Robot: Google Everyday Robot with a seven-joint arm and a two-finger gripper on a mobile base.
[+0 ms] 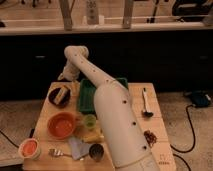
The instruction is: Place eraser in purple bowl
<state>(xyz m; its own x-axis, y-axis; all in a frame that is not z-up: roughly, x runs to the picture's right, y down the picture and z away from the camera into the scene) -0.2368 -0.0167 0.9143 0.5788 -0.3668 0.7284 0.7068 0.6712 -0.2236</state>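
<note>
- The arm reaches over the far left part of the table (pixel 155 112), and the hand (pixel 64 77) is at the far edge, just behind the purple bowl (pixel 59 95).
- I cannot tell the state of the hand; the arm hides most of it.
- The eraser (pixel 61 93) lies inside the purple bowl, a pale tan block with a darker side against the dark inside.
- I judge that the placing step is at its end, because the eraser is already in the bowl and apart from the hand.
- The next move probably calls for lifting the hand straight up and away, without touching the bowl rim.
- The orange bowl (pixel 62 125) stands nearer to the camera; I see nothing in it.
- The green tray (pixel 86 97) is beside the purple bowl; the arm covers most of it, so its content is not clear.
- A small green cup (pixel 89 121) stands just beside the orange bowl, and a small pale cup (pixel 29 148) with orange inside is off the near left corner.
- A dark round cup (pixel 96 151) is near the front edge.
</note>
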